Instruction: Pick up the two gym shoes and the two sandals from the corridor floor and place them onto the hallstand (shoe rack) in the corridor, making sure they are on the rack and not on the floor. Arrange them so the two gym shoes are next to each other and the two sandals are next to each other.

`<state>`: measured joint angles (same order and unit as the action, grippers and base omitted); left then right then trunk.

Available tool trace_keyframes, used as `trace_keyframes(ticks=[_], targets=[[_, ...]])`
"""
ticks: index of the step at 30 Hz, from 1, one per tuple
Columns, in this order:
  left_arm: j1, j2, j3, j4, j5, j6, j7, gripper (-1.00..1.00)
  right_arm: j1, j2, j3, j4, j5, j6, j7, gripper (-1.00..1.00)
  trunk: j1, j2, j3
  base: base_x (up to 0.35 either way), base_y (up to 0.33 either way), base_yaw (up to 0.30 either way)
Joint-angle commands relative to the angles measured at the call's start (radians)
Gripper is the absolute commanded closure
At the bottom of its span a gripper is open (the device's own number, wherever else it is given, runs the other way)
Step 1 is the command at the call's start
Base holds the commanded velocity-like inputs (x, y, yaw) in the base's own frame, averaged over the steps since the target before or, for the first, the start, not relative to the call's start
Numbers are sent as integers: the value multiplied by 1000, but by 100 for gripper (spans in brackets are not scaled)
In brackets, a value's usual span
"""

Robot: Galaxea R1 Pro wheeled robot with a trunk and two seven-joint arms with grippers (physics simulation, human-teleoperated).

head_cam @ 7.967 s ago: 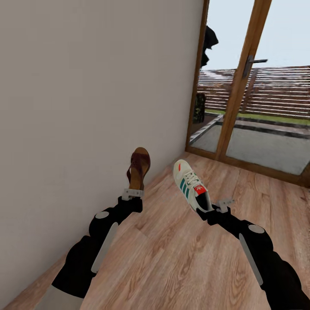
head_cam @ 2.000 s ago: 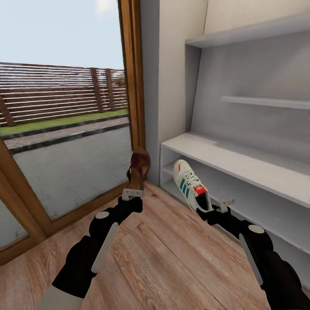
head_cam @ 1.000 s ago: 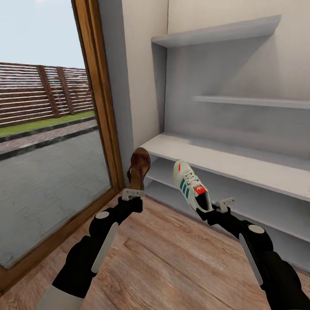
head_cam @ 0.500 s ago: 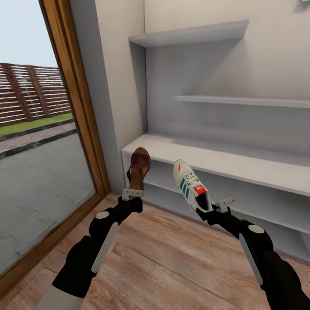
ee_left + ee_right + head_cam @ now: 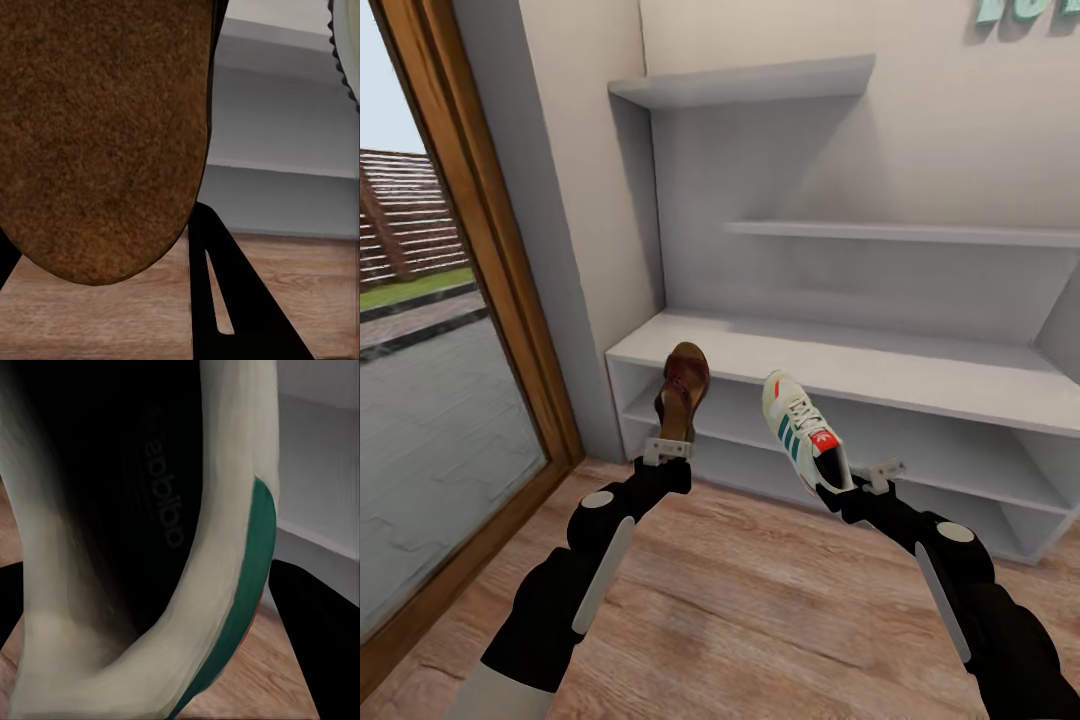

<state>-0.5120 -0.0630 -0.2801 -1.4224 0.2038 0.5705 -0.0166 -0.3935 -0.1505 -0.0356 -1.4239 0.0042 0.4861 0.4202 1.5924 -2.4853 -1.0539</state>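
Observation:
My left gripper [image 5: 667, 449] is shut on the heel of a dark brown sandal [image 5: 682, 392], held upright above the floor; its brown sole [image 5: 105, 135] looms close in the left wrist view. In my right gripper [image 5: 857, 482], also shut, is a cream-white gym shoe [image 5: 801, 428] with green stripes and a red-orange tab, toe pointing up and away; its dark inside [image 5: 127, 502] shows in the right wrist view. Both shoes hang in front of the pale grey hallstand [image 5: 880, 372], with its bench top over two open shelves. The corridor floor [image 5: 760, 620] is brown wood plank.
A wood-framed glass door [image 5: 470, 250] stands at the left, beside the hallstand's end. Higher staggered shelves [image 5: 750, 82] are fixed to the wall above the bench top. Teal lettering [image 5: 1025, 10] shows on the wall at the top right.
The whole view has swung to the right: the glass door has slid leftward and the hallstand now faces me. Both arms keep their pose, each still holding its shoe.

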Motion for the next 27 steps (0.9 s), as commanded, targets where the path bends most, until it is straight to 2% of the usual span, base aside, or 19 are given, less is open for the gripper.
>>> trace_keyframes(ticks=[1,12,27], targets=[[0,0,1,-1,2,5,-2,100,-1,0,-1,-1,0,6,5,100,0,0,-1,0,235,-266],[0,0,1,-1,2,5,-2,100,-1,0,-1,-1,0,6,5,100,0,0,-1,0,264,-245],[1,0,1,-1,2,5,-2,100,-1,0,-3,-4,0,6,3,100,0,0,-1,0,4,-13]])
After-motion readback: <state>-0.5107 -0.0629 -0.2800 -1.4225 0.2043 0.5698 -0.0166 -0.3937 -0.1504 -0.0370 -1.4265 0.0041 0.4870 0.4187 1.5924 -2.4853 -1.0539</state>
